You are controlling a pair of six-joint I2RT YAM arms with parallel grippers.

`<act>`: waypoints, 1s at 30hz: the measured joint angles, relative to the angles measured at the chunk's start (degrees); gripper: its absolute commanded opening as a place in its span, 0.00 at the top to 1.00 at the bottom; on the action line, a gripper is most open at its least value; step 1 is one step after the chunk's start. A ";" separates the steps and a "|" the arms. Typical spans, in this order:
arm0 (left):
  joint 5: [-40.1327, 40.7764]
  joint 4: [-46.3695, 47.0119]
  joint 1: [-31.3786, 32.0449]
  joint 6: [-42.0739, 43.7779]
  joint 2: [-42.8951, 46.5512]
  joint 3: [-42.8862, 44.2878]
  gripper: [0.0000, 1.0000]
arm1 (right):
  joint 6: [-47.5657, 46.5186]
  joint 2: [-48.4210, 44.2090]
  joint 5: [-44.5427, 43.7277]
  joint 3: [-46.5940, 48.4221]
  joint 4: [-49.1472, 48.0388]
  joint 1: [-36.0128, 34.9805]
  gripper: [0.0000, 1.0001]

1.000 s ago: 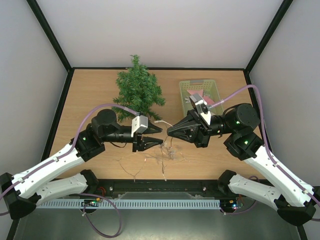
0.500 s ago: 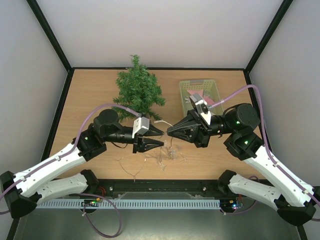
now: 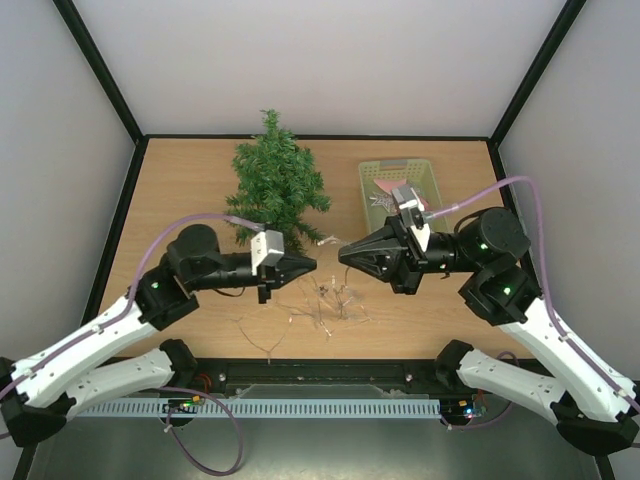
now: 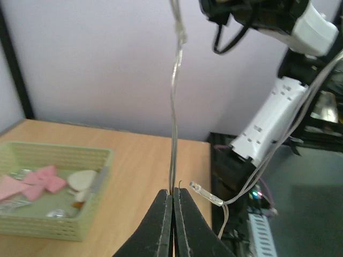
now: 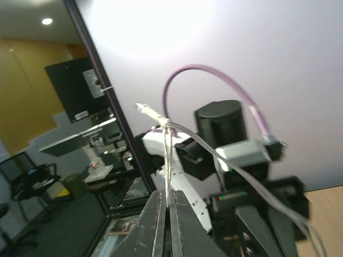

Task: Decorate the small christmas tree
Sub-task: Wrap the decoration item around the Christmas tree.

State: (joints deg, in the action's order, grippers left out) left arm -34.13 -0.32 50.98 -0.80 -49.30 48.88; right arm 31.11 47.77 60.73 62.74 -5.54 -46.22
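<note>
The small christmas tree (image 3: 276,186) stands at the back left of the wooden table, with no decoration that I can make out. A thin clear light string (image 3: 326,300) with tiny bulbs hangs and trails between the two arms. My left gripper (image 3: 312,265) is shut on a strand of that light string (image 4: 172,118), which runs straight up from its tips (image 4: 172,194); a bulb (image 4: 207,195) dangles beside them. My right gripper (image 3: 343,255) faces the left one and is shut on another strand of the light string (image 5: 169,155), at its tips (image 5: 168,195).
A pale green basket (image 3: 364,192) sits right of the tree, behind the right arm. In the left wrist view the basket (image 4: 53,222) holds a pink bow (image 4: 33,182) and small ornaments. More light string (image 3: 262,335) lies loose near the table's front edge.
The left jaws have closed on the light string and that arm has drawn back left. The right gripper has shifted slightly right, and the tangle hangs more spread out.
</note>
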 measured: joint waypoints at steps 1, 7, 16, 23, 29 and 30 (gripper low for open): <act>1.70 -0.35 0.02 0.22 1.25 0.02 0.98 | -1.31 -0.55 -1.70 0.42 1.62 0.00 0.98; 15.69 -3.96 0.02 1.14 5.53 5.40 0.97 | -8.59 -1.73 -17.31 3.02 9.57 -0.02 0.98; 31.39 -5.46 -0.35 4.04 -0.98 20.20 0.98 | -19.21 0.85 -49.99 4.24 10.99 -0.04 0.98; 34.12 -3.37 -2.82 4.72 -10.01 28.09 0.98 | -26.95 5.18 -67.21 7.63 6.97 -0.04 0.98; 33.66 -1.14 -10.43 2.51 -16.24 31.45 0.98 | -33.35 12.33 -75.19 11.58 3.78 0.13 0.98; 33.31 -0.72 -12.17 1.66 -16.90 31.74 0.98 | -34.36 13.77 -75.97 12.22 3.19 0.44 0.98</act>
State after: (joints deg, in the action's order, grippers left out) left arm -0.82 -1.04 38.81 0.86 -66.19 80.62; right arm -3.25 61.54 -15.25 74.96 -2.35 -45.78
